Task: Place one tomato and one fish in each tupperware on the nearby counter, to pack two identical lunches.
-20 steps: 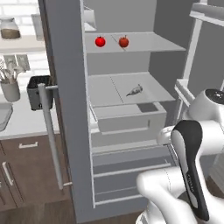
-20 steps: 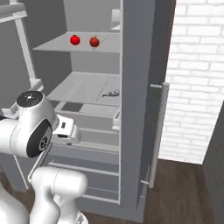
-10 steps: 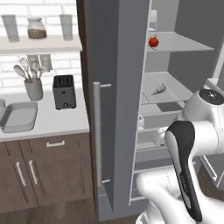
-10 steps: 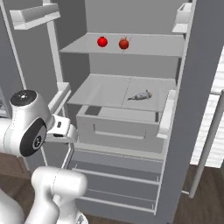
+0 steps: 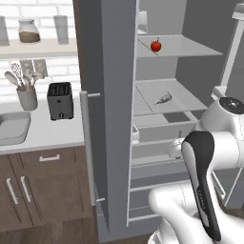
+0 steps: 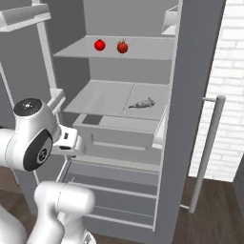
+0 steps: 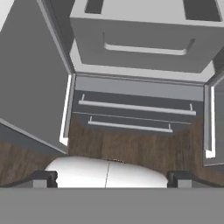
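Red tomatoes [image 6: 99, 45] and fish [image 6: 141, 103] lie on shelves well above the open, empty pincer [image 7: 109, 177].

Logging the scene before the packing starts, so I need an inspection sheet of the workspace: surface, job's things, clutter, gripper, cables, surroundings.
Surface: pale counter left of the open fridge.
Job's things: two tomatoes on the upper shelf; one fish on the middle shelf; one tupperware at the counter's left edge, apparently empty.
Clutter: black toaster, utensil cup, both on the counter.
Gripper: fingertips apart, holding nothing, aimed at the lower fridge drawers.
Cables: nothing seen.
Surroundings: wall shelf with jars, white brick wall, wood floor.
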